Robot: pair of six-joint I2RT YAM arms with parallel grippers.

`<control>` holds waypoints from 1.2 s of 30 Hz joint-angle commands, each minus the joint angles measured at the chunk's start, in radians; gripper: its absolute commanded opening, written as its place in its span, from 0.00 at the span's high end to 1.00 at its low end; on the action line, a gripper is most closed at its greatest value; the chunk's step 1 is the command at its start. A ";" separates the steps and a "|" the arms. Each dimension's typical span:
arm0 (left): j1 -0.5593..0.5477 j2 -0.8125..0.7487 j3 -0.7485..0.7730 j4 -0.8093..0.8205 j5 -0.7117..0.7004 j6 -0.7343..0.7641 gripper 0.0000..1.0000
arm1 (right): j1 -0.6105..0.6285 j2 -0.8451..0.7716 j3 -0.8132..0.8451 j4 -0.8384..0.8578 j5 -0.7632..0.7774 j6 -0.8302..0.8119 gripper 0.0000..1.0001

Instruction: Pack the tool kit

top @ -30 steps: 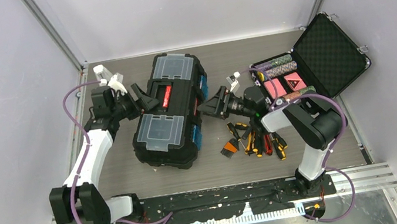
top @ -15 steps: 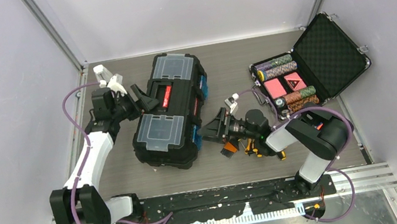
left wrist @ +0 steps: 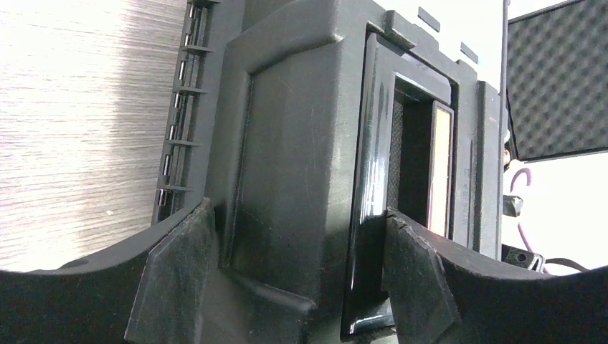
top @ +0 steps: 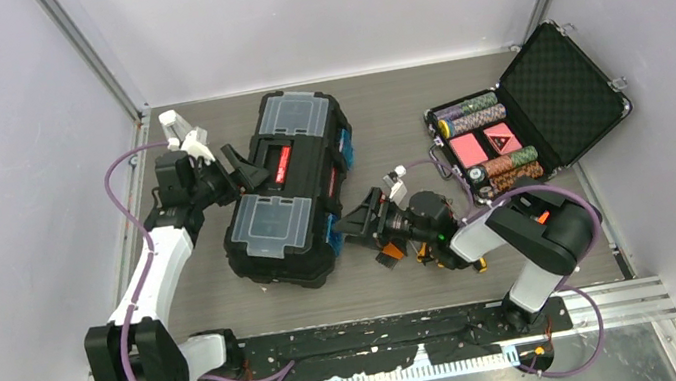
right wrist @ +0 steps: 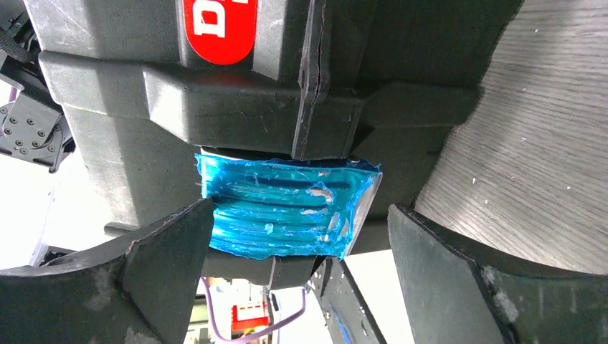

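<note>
Toolbox [top: 289,193] first: it lies askew on the left half of the surface [top: 402,105] with its lid down, so by my reckoning the packing has hardly begun. It is a chunky black plastic shell, ribbed and moulded, with two clear grey lid compartments [top: 268,223] and a red label [top: 283,163] on the handle. Its blue latch [right wrist: 287,208] is glossy, ridged and scuffed, and sits over the seam between lid and body.

My right tool [top: 356,223] faces that latch with its jaws wide apart, one pad at the latch's edge and the other close to the opposite edge; it holds nothing. My left tool [top: 247,167] straddles a moulded block on the box's opposite side, with a pad close on each flank. Whether they pinch it I cannot tell.

Left to do, as I judge it: unlatch, lift the lid, and load the screwdrivers [top: 425,256], whose yellow and orange-black handles lie loose under my right arm. Beyond them the foam-lined case [top: 562,91] of chips stands open.
</note>
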 commanded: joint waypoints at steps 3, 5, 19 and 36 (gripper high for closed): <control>0.010 0.021 -0.065 -0.200 -0.070 0.003 0.23 | 0.025 -0.009 0.070 -0.018 0.056 -0.030 0.05; 0.008 0.019 -0.067 -0.198 -0.071 0.001 0.23 | 0.039 0.005 0.088 -0.022 0.064 -0.020 0.04; -0.018 0.009 -0.086 -0.176 -0.083 -0.020 0.23 | 0.088 0.055 0.115 0.015 0.110 0.015 0.05; -0.081 -0.049 -0.159 -0.101 -0.136 -0.124 0.23 | 0.136 0.155 0.138 0.154 0.147 0.052 0.05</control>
